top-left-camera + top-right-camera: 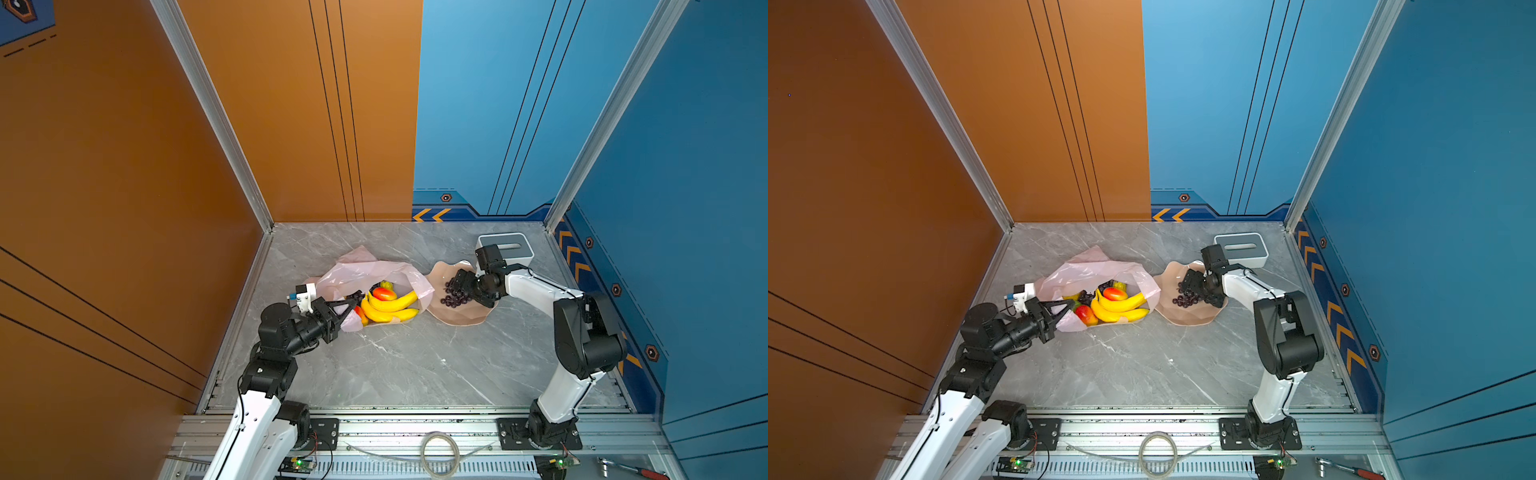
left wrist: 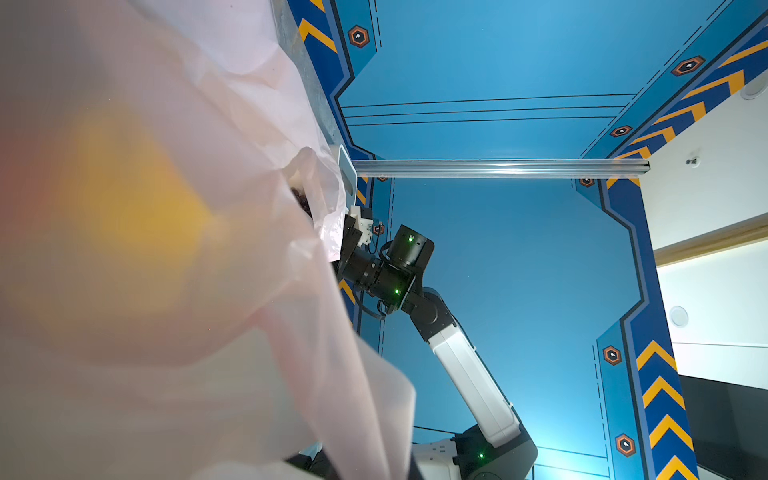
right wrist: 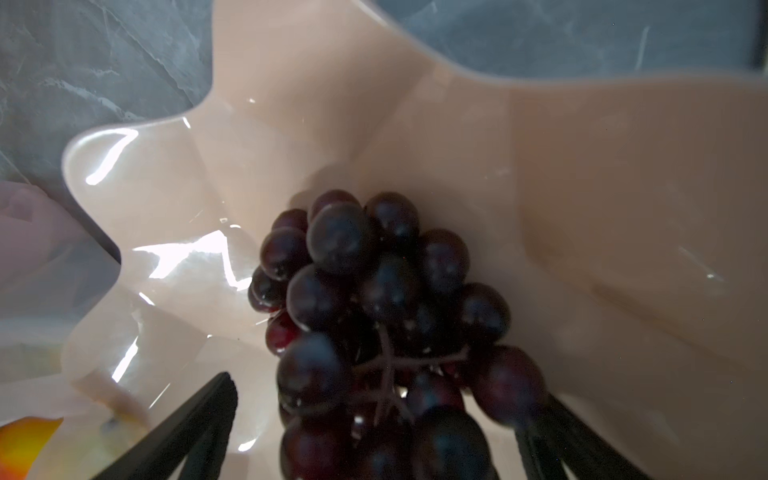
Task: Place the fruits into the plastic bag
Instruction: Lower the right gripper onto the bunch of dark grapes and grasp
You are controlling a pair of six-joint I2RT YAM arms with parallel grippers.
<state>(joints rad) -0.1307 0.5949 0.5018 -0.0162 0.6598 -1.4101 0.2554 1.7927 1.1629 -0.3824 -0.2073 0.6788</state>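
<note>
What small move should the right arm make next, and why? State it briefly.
Probably close the right gripper on the grapes: its open jaws straddle the bunch in the bowl, while the left gripper pinches the plastic bag open.

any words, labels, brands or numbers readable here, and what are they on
Words, brands, numbers: none readable in any view.
Signs only: orange chevron arrows and hexagon badges on the blue wall trim, with no lettering.
The plastic bag and the slotted box show no legible print.
</note>
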